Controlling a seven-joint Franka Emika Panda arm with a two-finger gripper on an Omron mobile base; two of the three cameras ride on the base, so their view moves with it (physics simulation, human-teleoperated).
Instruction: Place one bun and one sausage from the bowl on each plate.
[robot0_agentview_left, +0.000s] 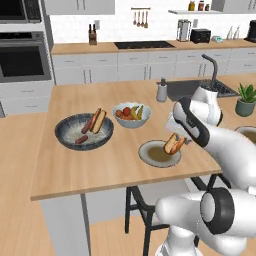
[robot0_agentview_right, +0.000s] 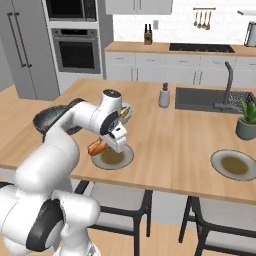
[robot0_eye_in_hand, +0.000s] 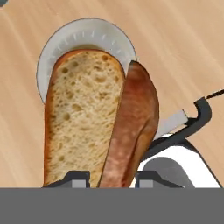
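Bun (robot0_eye_in_hand: 83, 122) sits clamped in the jaws, its long axis running out ahead of them. The near plate (robot0_agentview_left: 150, 156) lies directly beneath, on the surface.

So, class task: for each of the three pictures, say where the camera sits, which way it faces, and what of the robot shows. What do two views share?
Left base view: behind the arm on its left, looking forward and down over the island; the arm rises at lower right, carrying a bun over the near plate.
Right base view: behind on its right; the arm rises at lower left.
Hand view: on the hand, looking along the jaws at the bun and plate.
Shared: both base views show the bowl and near plate.
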